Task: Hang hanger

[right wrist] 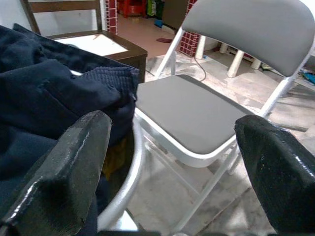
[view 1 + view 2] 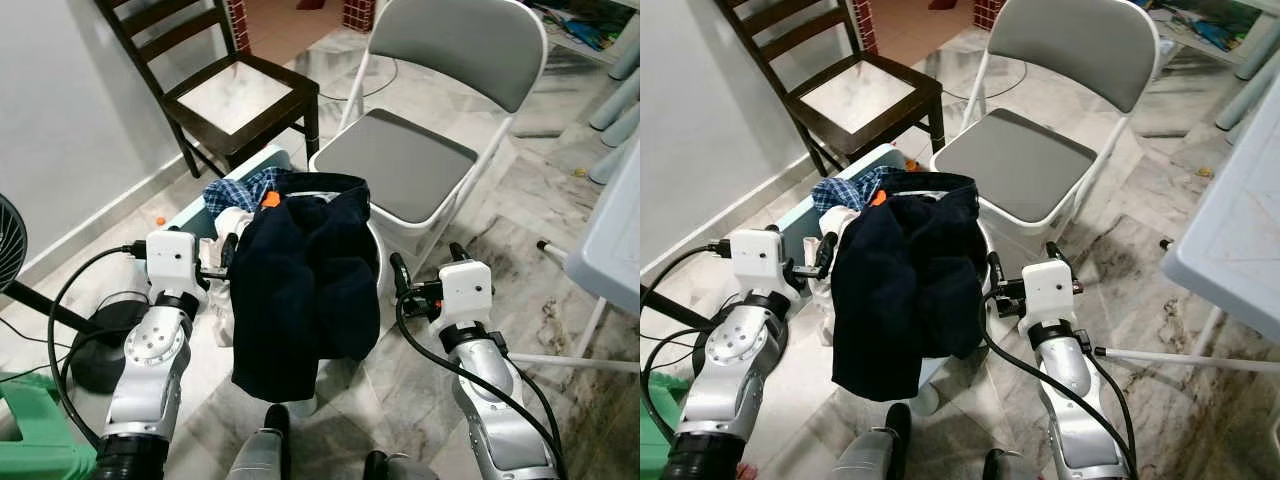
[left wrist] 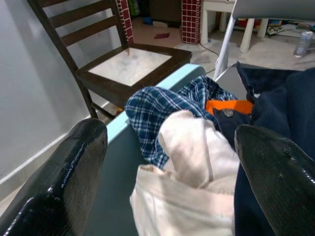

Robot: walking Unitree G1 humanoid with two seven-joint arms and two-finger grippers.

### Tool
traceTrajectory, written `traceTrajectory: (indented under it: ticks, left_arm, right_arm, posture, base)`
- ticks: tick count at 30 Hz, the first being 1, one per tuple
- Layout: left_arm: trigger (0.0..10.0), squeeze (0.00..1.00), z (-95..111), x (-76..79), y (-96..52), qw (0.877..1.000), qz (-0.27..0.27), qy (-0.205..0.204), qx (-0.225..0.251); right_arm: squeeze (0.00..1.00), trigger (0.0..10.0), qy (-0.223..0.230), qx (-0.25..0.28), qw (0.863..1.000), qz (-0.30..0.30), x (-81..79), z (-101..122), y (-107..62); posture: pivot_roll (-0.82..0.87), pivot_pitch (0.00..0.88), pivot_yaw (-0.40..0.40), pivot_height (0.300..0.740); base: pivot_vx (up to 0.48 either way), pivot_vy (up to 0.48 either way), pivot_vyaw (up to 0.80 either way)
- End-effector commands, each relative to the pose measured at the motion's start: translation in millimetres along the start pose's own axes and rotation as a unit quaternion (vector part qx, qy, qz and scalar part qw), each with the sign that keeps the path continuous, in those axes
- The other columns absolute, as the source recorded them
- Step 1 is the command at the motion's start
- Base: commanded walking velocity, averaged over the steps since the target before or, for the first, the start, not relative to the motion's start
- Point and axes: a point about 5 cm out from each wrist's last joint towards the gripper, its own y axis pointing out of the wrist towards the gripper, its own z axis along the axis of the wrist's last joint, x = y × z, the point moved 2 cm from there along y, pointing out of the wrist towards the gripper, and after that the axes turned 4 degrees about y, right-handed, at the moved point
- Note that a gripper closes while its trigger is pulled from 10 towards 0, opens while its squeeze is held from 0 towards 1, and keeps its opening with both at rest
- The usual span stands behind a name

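Open left gripper (image 3: 167, 162) beside clothes (image 2: 300, 290)

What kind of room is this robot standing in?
Probably a lived-in room of a home, perhaps a laundry corner: a marble-patterned tile floor, a dark wooden chair beside a grey folding chair, and a basket heaped with clothes, a navy garment draped over it.

Basket (image 1: 129, 167): I see a curve of white rim and a light-blue side; the navy garment (image 2: 300, 290) covers part of it.
Hanger: I can't make one out.
Fan (image 2: 8, 240): cut off by the frame's left edge.
Green stool (image 2: 35, 430): only a corner shows.
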Motion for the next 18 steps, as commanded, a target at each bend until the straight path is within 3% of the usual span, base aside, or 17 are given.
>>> traceTrajectory:
  ticks: [1, 7, 10, 11, 12, 13, 14, 18]
  left_arm:
    - [10.0, 0.0, -5.5, -4.0, 0.0, 1.0, -0.005, -0.007, -0.008]
    - [10.0, 0.0, -4.7, 9.8, 13.7, 0.997, -0.075, -0.023, -0.016]
    - [10.0, 0.0, -4.1, 12.1, 16.8, 0.996, -0.084, -0.027, -0.014]
    - [9.2, 0.0, -4.0, 13.7, 18.1, 0.995, -0.09, -0.03, -0.014]
    - [3.4, 0.0, -3.1, 16.3, 19.9, 0.994, -0.097, -0.036, -0.013]
    - [0.5, 0.0, -1.7, 19.5, 20.4, 0.993, -0.107, -0.041, -0.01]
    - [0.0, 0.0, -1.2, 27.5, 19.9, 0.99, -0.132, -0.042, -0.007]
    - [0.0, 0.0, -9.4, 39.0, 17.3, 0.985, -0.164, -0.055, -0.023]
  right_arm:
    - [0.0, 10.0, 0.004, -0.003, 1.0, 0.002, -0.9, -0.2, -2.1]
    - [0.0, 10.0, 0.003, -0.002, 1.0, 0.004, -2.6, 1.7, 0.0]
    - [0.0, 10.0, 0.004, -0.001, 1.0, 0.004, -3.1, 2.4, 0.6]
    - [0.0, 10.0, 0.004, 0.0, 1.0, 0.003, -3.3, 2.6, 0.7]
    - [0.0, 10.0, 0.004, 0.0, 1.0, 0.003, -3.5, 2.9, 0.8]
    - [0.0, 10.0, 0.004, 0.0, 1.0, 0.003, -3.5, 3.0, 0.8]
    - [0.0, 10.0, 0.005, 0.0, 1.0, 0.003, -3.6, 3.0, 0.9]
    - [0.0, 10.0, 0.005, -0.001, 1.0, 0.002, -4.6, 2.6, 1.3]
  posture:
    - [0.12, 0.289, 0.013, 0.74]
    - [0.12, 0.295, 0.011, 0.74]
    - [0.12, 0.297, 0.012, 0.74]
    - [0.11, 0.297, 0.012, 0.74]
    - [0.11, 0.297, 0.013, 0.74]
    - [0.11, 0.297, 0.014, 0.74]
    - [0.11, 0.297, 0.014, 0.74]
    - [0.11, 0.293, 0.018, 0.74]
  base:
    - [0.0, 0.0, 0.0]
    - [0.0, 0.0, 0.0]
    - [0.0, 0.0, 0.0]
    - [0.0, 0.0, 0.0]
    - [0.0, 0.0, 0.0]
    - [0.0, 0.0, 0.0]
    - [0.0, 0.0, 0.0]
    - [0.0, 0.0, 0.0]
